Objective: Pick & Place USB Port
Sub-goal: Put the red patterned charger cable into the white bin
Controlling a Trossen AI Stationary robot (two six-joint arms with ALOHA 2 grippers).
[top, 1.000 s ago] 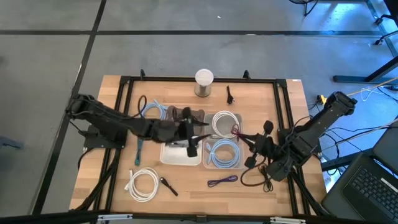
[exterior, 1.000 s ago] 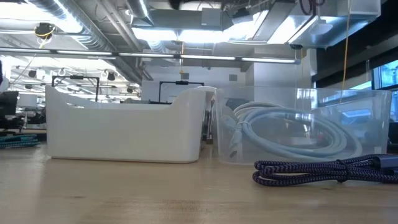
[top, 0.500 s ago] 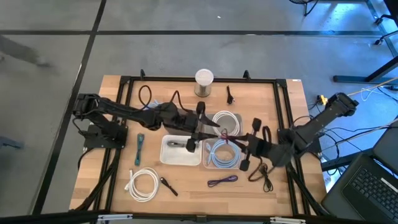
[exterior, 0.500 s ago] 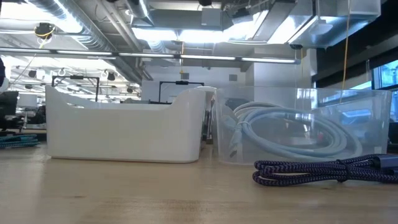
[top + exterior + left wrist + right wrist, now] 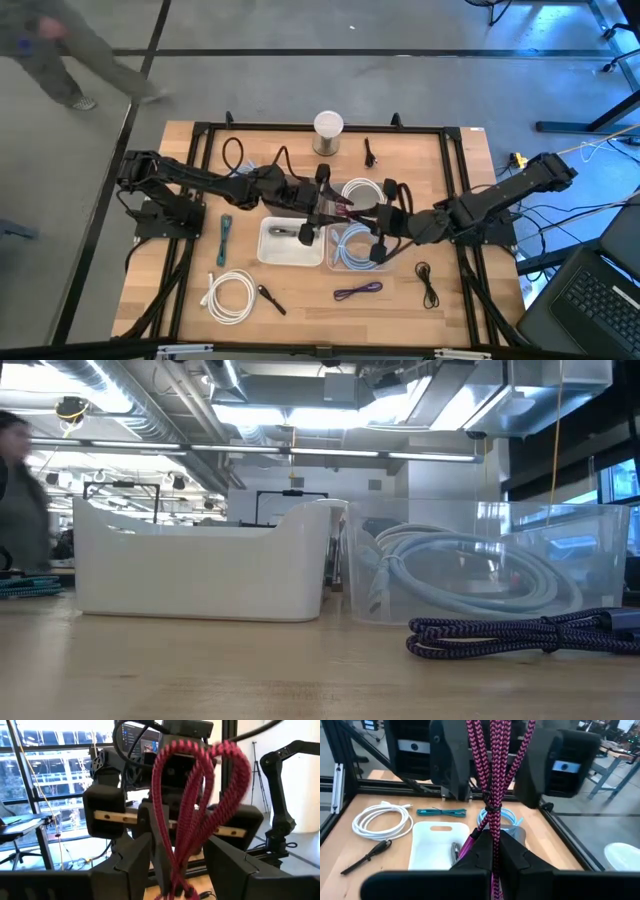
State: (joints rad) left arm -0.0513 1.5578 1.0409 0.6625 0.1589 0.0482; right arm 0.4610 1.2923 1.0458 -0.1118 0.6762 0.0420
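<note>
The USB cable (image 5: 347, 207) is a red braided bundle bound by a tie (image 5: 490, 809). It hangs in mid-air above the clear bins at the table's middle. My right gripper (image 5: 492, 842) reaches in from the table's right and is shut on it. My left gripper (image 5: 175, 865) comes from the left and faces the right one. It is open, one finger on either side of the cable's loops (image 5: 200, 785). Whether those fingers touch the cable I cannot tell. Neither gripper shows in the low view. My right gripper pinches the bundled strands just below the tie (image 5: 493, 827) between its two fingers. The fingers come roughly level from the table's right. The loops run on ahead of the fingertips toward my left gripper, and the whole cable is lifted clear of the table.
Below the grippers stand a white tray (image 5: 290, 245) and two clear bins with coiled cables (image 5: 360, 248) (image 5: 362, 195). Loose on the table lie a white coil (image 5: 232, 295), a teal cable (image 5: 224, 238), a purple cable (image 5: 358, 290) and a black cable (image 5: 427, 285). A person (image 5: 60, 50) walks beyond the far left corner.
My right gripper has carried the red cable toward the table's left, up to my left gripper, turning as it went. My left gripper has come up from over the white tray toward the far right, tipped up to about level, then stayed still.
</note>
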